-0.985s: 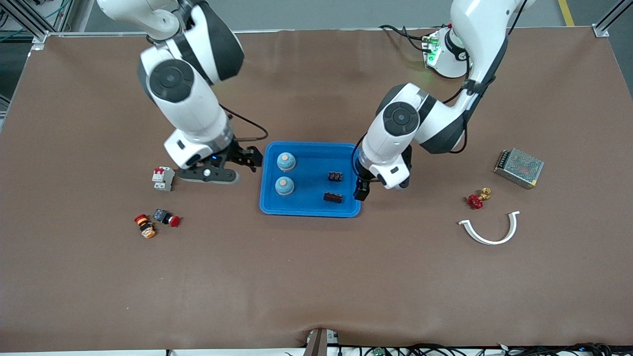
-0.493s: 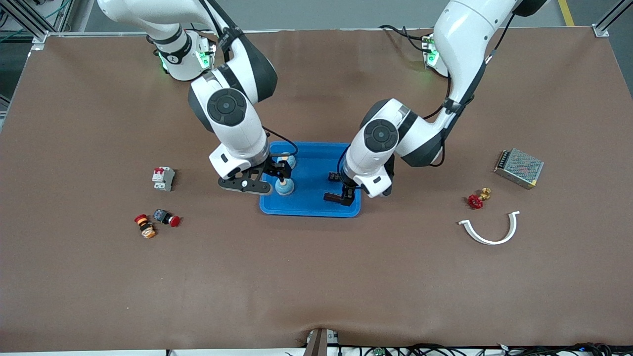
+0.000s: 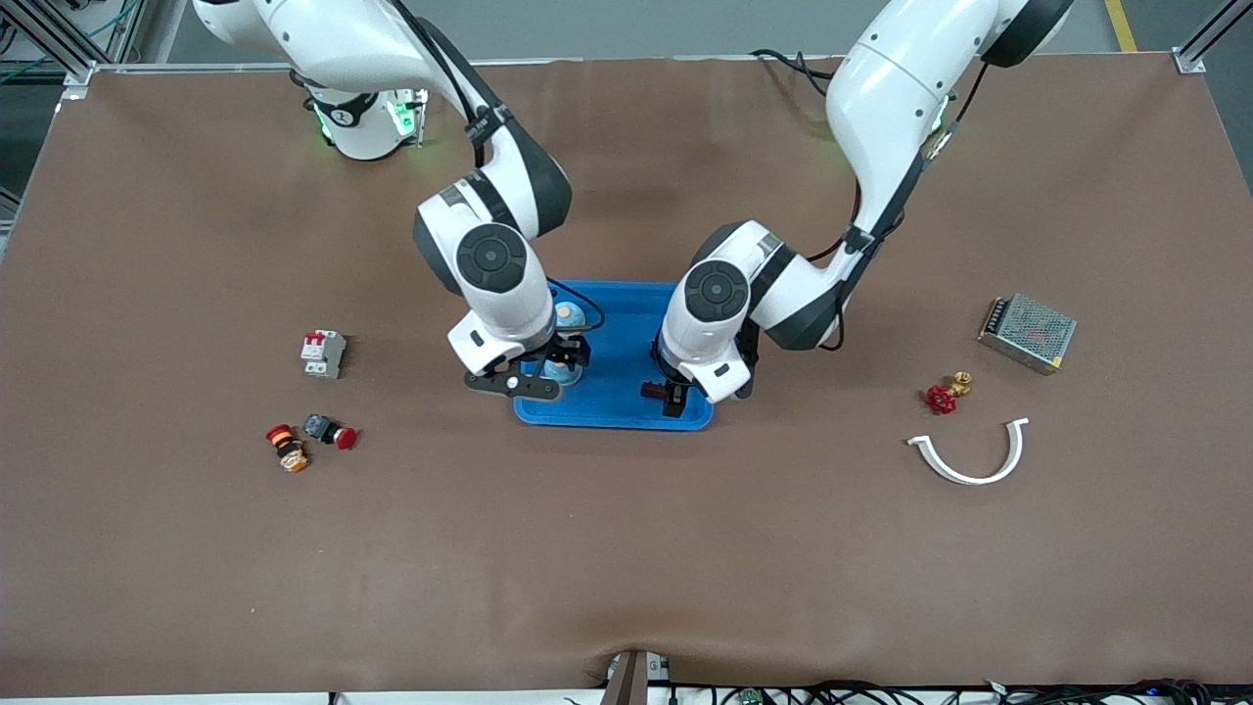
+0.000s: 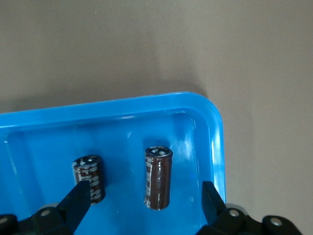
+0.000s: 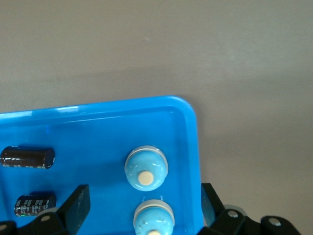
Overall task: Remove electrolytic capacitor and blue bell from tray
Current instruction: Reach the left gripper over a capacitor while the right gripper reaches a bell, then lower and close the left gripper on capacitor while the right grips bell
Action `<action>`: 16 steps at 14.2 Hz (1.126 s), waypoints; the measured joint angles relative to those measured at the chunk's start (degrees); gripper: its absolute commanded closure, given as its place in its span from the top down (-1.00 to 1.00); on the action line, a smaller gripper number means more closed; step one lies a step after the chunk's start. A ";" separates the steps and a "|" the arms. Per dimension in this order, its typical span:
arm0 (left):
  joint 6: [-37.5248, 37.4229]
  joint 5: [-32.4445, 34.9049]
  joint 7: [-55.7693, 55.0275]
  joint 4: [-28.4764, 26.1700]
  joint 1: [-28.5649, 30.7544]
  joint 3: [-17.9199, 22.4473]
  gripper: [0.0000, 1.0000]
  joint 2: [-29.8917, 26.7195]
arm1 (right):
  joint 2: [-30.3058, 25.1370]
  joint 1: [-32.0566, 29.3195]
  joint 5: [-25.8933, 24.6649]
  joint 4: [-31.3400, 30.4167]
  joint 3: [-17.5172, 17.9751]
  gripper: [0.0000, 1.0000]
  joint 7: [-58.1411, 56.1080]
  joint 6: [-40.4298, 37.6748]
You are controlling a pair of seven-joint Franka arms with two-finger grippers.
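Over the tray (image 3: 615,409), I see the left gripper (image 3: 673,399) and right gripper (image 3: 560,364), empty. My left wrist view: fingers (image 4: 77,199) wide, straddling a capacitor (image 4: 158,177). Right wrist: spread fingers (image 5: 78,207) flank a blue bell (image 5: 154,218).

Tray (image 4: 215,142): glossy blue plastic. Capacitors (image 4: 158,178): shiny dark brown sleeves. Bells (image 5: 146,168): smooth, speckled blue. Table cover (image 3: 626,548): matt brown.

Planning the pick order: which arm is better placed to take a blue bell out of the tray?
The right arm. The right gripper hangs open over the blue bell at its end of the tray. The left gripper is open over the electrolytic capacitor.
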 measured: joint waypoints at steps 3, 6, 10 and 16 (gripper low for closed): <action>0.82 0.00 -0.09 2.78 -0.73 0.66 1.00 2.55 | 1.51 1.21 0.00 -0.08 0.01 1.00 0.43 1.55; 2.29 0.01 -0.09 4.03 -1.81 2.02 1.00 4.16 | 2.40 1.31 0.01 -2.77 -0.03 1.00 0.46 6.63; 3.72 0.01 -0.34 4.27 -4.75 4.64 1.00 5.65 | 2.64 1.82 0.01 -7.69 0.00 1.00 0.46 13.16; 4.24 0.05 -0.60 4.54 -5.26 4.97 1.00 6.10 | 3.41 2.74 0.01 -9.82 0.00 1.00 0.47 16.08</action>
